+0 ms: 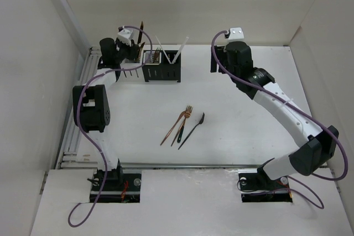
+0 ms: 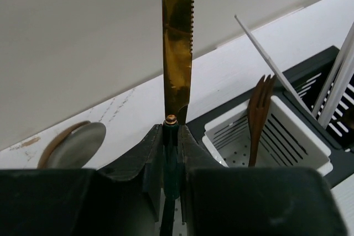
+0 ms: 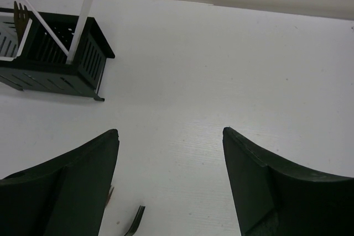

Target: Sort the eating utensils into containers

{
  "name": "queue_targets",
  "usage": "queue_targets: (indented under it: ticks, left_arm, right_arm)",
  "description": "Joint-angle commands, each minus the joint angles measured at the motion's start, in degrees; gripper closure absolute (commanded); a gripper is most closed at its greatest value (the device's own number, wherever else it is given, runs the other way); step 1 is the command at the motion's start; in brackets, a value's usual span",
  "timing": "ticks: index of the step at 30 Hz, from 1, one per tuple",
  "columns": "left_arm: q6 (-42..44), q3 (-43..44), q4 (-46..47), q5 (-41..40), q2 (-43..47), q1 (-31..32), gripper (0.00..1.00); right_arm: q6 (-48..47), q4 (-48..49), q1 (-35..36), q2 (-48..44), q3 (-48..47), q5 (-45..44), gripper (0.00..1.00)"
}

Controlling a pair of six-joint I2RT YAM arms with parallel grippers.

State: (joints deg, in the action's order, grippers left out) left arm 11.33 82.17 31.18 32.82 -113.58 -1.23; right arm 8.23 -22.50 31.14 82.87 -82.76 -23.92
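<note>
Top view, containers (image 1: 161, 73) at the table's (image 1: 249, 136) far edge, left gripper (image 1: 134, 48) above their left end, four loose utensils (image 1: 182, 125) mid-table, left wrist, claw clamped on an upright copper knife (image 2: 178, 42), right wrist, right gripper (image 3: 170, 131) spread wide over the table.

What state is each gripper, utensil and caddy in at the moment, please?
Left gripper: fingers shut on the copper knife.
Copper knife: held upright, blade up.
Right gripper: fingers open, empty.
White caddy: holds a wooden fork, standing.
Black caddy: holds white sticks, leaning.
Loose utensils: lying flat on the table, unsorted.
</note>
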Motion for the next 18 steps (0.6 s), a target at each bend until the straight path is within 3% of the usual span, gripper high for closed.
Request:
queue_targets:
  ticks: [1, 3, 4, 5, 7, 10, 14, 16, 18]
  left_arm:
    - [1.32, -1.84, 6.0, 2.77, 0.55, -0.52, 0.88]
    - [2.02, -2.45, 3.63, 4.09, 1.17, -1.23, 0.8]
    - [2.81, -2.98, 2.41, 4.7, 1.69, -1.23, 0.62]
    - [2.82, -2.98, 2.4, 4.71, 1.69, -1.84, 0.52]
    - [2.82, -2.46, 0.64, 4.71, 3.27, -2.54, 0.4]
    - [-0.6, -0.79, 0.02, 3.14, 5.46, -3.15, 0.37]
    - [-4.13, 7.97, -4.45, -3.8, 8.11, -3.16, 0.37]
    - [-2.21, 11.15, -9.0, -3.81, 9.16, -2.11, 0.37]
    - [5.08, 15.19, -21.46, -1.9, 9.78, 0.52, 0.39]
  right_arm:
    - [-0.67, -0.78, -0.29, -0.43, -3.2, -0.07, 0.19]
    - [-0.67, -0.79, -0.29, -0.95, -3.2, -0.07, 0.19]
    - [-0.67, -0.79, -0.29, -0.96, -2.59, -0.07, 0.17]
    - [-0.67, -0.79, -0.29, -0.96, -2.58, -0.07, 0.17]
    - [-0.67, -0.79, -0.29, -1.57, -1.53, -0.07, 0.17]
    - [-0.14, -0.26, -0.29, -2.71, -0.73, 0.46, 0.17]
    - [-0.14, 1.49, 0.32, -4.82, 2.69, 1.6, 0.17]
    - [0.55, 2.02, 0.86, -6.4, 4.97, 1.6, 0.17]
    - [2.05, 2.63, 0.86, -7.8, 6.9, 1.6, 0.17]
